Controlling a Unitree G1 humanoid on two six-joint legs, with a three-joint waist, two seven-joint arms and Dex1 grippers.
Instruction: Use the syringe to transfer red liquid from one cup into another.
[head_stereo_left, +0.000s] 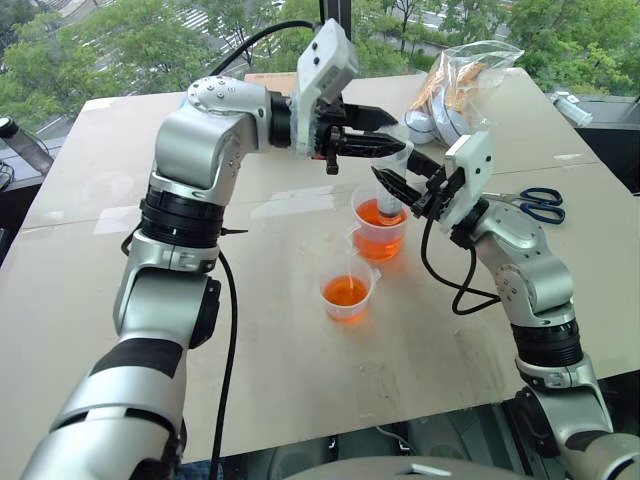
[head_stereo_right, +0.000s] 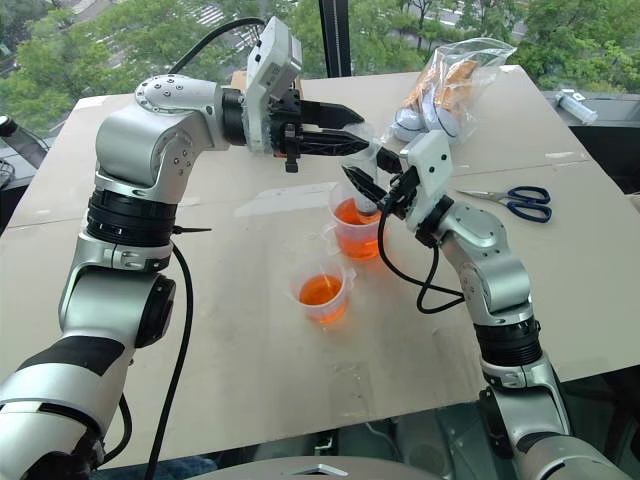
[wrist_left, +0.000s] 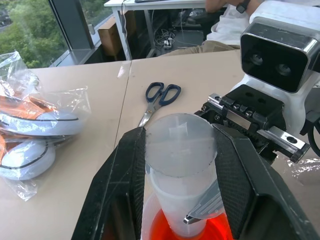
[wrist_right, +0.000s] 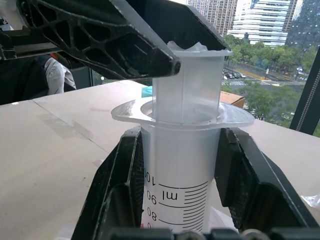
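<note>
The syringe (head_stereo_left: 391, 190) stands upright with its tip down in the taller cup (head_stereo_left: 380, 238), which holds red liquid (head_stereo_left: 378, 215). My right gripper (head_stereo_left: 403, 178) is shut on the syringe's graduated barrel (wrist_right: 179, 170), just under the flange. From the left, my left gripper (head_stereo_left: 385, 133) reaches in level and is shut on the white plunger head (wrist_left: 180, 145) at the top. The shorter cup (head_stereo_left: 347, 296) stands in front of the taller one, apart from both grippers, and also holds orange-red liquid.
Blue-handled scissors (head_stereo_left: 541, 204) lie on the table to the right. A clear bag with shoes (head_stereo_left: 455, 85) sits at the back right, with a small white object (head_stereo_left: 569, 107) beyond it. A cardboard box (head_stereo_left: 268, 79) stands at the table's far edge.
</note>
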